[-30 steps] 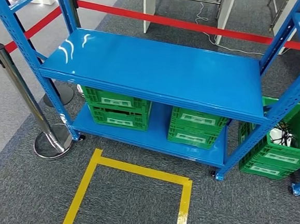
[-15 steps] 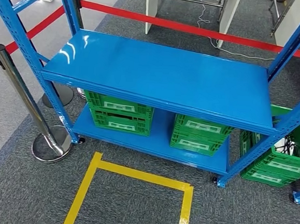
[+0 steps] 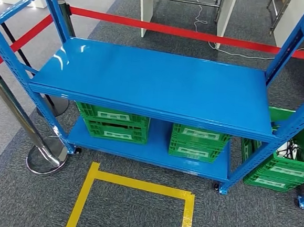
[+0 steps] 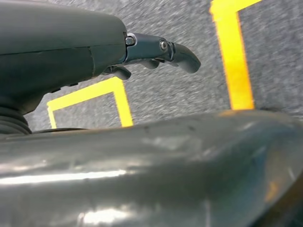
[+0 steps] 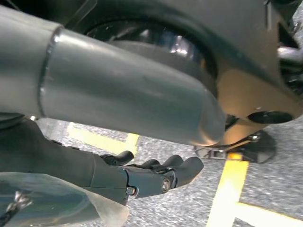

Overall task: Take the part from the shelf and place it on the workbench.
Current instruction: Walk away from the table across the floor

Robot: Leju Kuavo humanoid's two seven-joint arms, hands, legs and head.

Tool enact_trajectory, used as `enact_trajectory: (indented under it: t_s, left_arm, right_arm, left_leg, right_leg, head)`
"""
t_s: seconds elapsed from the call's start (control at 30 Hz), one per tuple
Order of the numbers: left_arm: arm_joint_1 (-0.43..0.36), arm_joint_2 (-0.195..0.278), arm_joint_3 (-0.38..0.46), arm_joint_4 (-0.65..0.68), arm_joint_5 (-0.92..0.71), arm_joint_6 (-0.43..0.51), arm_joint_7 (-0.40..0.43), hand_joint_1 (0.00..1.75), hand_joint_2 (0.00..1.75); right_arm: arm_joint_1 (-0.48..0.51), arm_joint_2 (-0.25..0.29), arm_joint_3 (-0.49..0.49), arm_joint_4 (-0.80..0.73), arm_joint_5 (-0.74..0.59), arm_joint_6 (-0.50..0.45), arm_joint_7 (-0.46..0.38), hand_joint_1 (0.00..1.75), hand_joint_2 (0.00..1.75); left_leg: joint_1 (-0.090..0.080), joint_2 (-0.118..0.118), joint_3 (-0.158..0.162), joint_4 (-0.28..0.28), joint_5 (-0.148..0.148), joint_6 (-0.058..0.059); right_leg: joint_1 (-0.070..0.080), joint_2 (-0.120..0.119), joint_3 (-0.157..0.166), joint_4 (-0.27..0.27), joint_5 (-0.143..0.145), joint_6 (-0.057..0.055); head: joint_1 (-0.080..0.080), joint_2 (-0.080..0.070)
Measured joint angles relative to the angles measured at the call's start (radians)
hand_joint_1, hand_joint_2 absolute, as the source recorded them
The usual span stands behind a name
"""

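Now the view has shifted nearer the blue shelf, so the robot is approaching; left hand and right hand hang empty, fingers loosely extended.

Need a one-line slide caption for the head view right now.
Blue shelf with bare top, green crates on its lower level, yellow floor tape in front.

You are looking at a workshop or test hall, probably a roped-off robot trial area. A blue steel shelf stands on grey carpet, with green crates under its top board, red barrier tape behind it and a yellow taped square in front.
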Motion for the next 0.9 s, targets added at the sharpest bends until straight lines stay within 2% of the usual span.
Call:
enact_trajectory:
  t_s: [0.03,0.07,0.1,0.17,0.2,0.27,0.33,0.37,0.4,0.47,0.5,0.53,0.6,0.7,0.77,0.83,0.87,0.9]
  left_arm:
    - [0.000,-0.001,0.000,0.000,-0.002,0.000,0.000,0.00,0.00]
    - [0.000,-0.002,0.000,0.000,-0.003,0.001,0.000,0.00,0.00]
    - [0.001,-0.004,-0.001,0.000,-0.004,0.002,-0.001,0.00,0.00]
    - [0.004,-0.006,-0.001,0.000,-0.006,0.003,-0.001,0.00,0.00]
    - [0.005,-0.007,-0.001,0.000,-0.007,0.003,-0.001,0.00,0.00]
    - [0.001,-0.007,-0.001,0.000,-0.007,0.005,-0.001,0.00,0.00]
    - [-0.001,-0.008,-0.001,0.000,-0.010,0.005,-0.001,0.00,0.00]
    - [0.000,-0.009,-0.002,0.000,-0.012,0.005,-0.001,0.00,0.00]
    - [0.001,-0.010,-0.002,0.000,-0.014,0.005,-0.001,0.00,0.00]
    - [0.003,-0.013,-0.002,0.000,-0.016,0.005,-0.001,0.00,0.00]
    - [0.002,-0.014,-0.002,0.000,-0.016,0.005,-0.001,0.00,0.00]
    - [0.000,-0.015,-0.002,0.000,-0.017,0.005,-0.002,0.00,0.00]
    - [-0.002,-0.017,-0.002,0.001,-0.017,0.005,-0.003,0.00,0.00]
    - [-0.003,-0.018,-0.002,0.001,-0.017,0.004,-0.003,0.00,0.00]
    - [-0.006,-0.018,-0.002,0.001,-0.017,0.005,-0.003,0.00,0.00]
    - [-0.006,-0.018,-0.002,0.001,-0.017,0.004,-0.003,0.00,0.00]
    - [-0.005,-0.018,-0.002,0.001,-0.017,0.004,-0.003,0.00,0.00]
    - [-0.004,-0.018,-0.002,0.001,-0.017,0.004,-0.003,0.00,0.00]
  right_arm:
    - [0.000,0.000,0.000,0.000,-0.001,0.001,0.000,0.00,0.00]
    - [0.000,-0.001,0.000,0.000,-0.001,0.001,0.000,0.00,0.00]
    - [0.000,-0.001,0.000,0.000,-0.002,0.002,0.000,0.00,0.00]
    - [0.002,-0.001,0.000,0.000,-0.003,0.004,0.001,0.00,0.00]
    - [0.001,-0.001,0.000,0.000,-0.003,0.004,0.001,0.00,0.00]
    - [-0.001,-0.001,0.000,0.000,-0.003,0.004,0.001,0.00,0.00]
    - [0.000,-0.001,0.000,0.000,-0.004,0.005,0.001,0.00,0.00]
    - [0.002,-0.001,0.000,0.000,-0.005,0.005,0.001,0.00,0.00]
    - [0.005,-0.001,0.000,0.000,-0.006,0.006,0.001,0.00,0.00]
    - [0.008,-0.001,0.000,0.000,-0.007,0.007,0.001,0.00,0.00]
    - [0.009,-0.002,0.000,0.000,-0.008,0.008,0.001,0.00,0.00]
    - [0.009,-0.002,0.000,0.000,-0.008,0.009,0.001,0.00,0.00]
    - [0.010,-0.003,-0.001,0.000,-0.008,0.010,0.001,0.00,0.00]
    - [0.014,-0.003,-0.001,0.000,-0.009,0.010,0.002,0.00,0.00]
    - [0.011,-0.003,-0.001,-0.001,-0.009,0.010,0.001,0.00,0.00]
    - [0.008,-0.003,-0.001,-0.001,-0.009,0.010,0.001,0.00,0.00]
    - [0.009,-0.003,-0.001,-0.001,-0.009,0.010,0.002,0.00,0.00]
    - [0.010,-0.003,-0.001,-0.001,-0.009,0.010,0.002,0.00,0.00]
  left_leg:
    - [-0.002,0.000,0.010,-0.035,0.012,0.004]
    - [-0.004,0.000,0.013,-0.049,0.011,0.010]
    - [-0.005,0.000,0.014,-0.053,0.005,0.017]
    - [-0.003,-0.001,0.027,-0.060,0.015,0.031]
    - [-0.002,-0.001,0.035,-0.063,0.013,0.037]
    - [-0.002,-0.001,0.044,-0.067,0.008,0.047]
    - [-0.004,-0.001,0.050,-0.067,-0.002,0.052]
    - [-0.006,-0.002,0.057,-0.067,-0.008,0.053]
    - [-0.008,-0.003,0.065,-0.067,-0.014,0.053]
    - [-0.010,-0.003,0.086,-0.067,-0.029,0.051]
    - [-0.011,-0.003,0.095,-0.067,-0.036,0.048]
    - [-0.011,-0.003,0.099,-0.068,-0.042,0.043]
    - [-0.011,-0.003,0.109,-0.066,-0.045,0.029]
    - [-0.010,-0.003,0.114,-0.032,-0.056,0.012]
    - [-0.006,-0.003,0.071,0.054,-0.099,0.003]
    - [-0.002,-0.003,0.001,0.162,-0.146,-0.006]
    - [0.000,-0.003,-0.024,0.188,-0.149,-0.008]
    - [0.001,-0.003,-0.034,0.181,-0.130,-0.009]
  right_leg:
    - [0.001,0.000,0.002,-0.001,-0.008,0.006]
    - [0.002,0.000,0.007,0.000,-0.011,0.012]
    - [0.003,-0.001,0.015,0.000,-0.013,0.019]
    - [0.002,-0.001,0.021,0.011,-0.017,0.030]
    - [0.001,-0.002,0.008,0.033,-0.025,0.034]
    - [0.000,-0.002,-0.057,0.139,-0.064,0.041]
    - [0.000,-0.001,-0.142,0.254,-0.107,0.042]
    - [0.000,-0.001,-0.167,0.272,-0.105,0.041]
    - [0.001,-0.001,-0.175,0.254,-0.080,0.039]
    - [0.003,-0.002,-0.147,0.138,0.012,0.028]
    - [0.005,-0.003,-0.133,0.083,0.038,0.023]
    - [0.009,-0.004,-0.123,0.048,0.046,0.018]
    - [0.014,-0.005,-0.119,0.028,0.039,0.006]
    - [0.008,-0.005,-0.076,0.009,0.060,-0.010]
    - [0.003,-0.005,-0.056,0.002,0.057,-0.014]
    - [0.002,-0.004,-0.047,0.001,0.047,-0.016]
    - [0.002,-0.003,-0.041,0.001,0.041,-0.016]
    - [0.002,-0.002,-0.033,0.001,0.035,-0.015]
  head:
    - [0.000,0.000]
    - [0.000,0.000]
    - [0.000,0.000]
    - [0.002,0.000]
    - [0.004,0.000]
    - [0.007,0.000]
    - [0.007,0.000]
    - [0.007,0.000]
    - [0.008,0.000]
    - [0.007,0.000]
    - [0.006,0.000]
    - [0.004,0.000]
    - [0.001,0.000]
    - [-0.002,0.000]
    - [-0.007,0.000]
    - [-0.009,0.000]
    - [-0.009,0.000]
    - [-0.009,0.000]
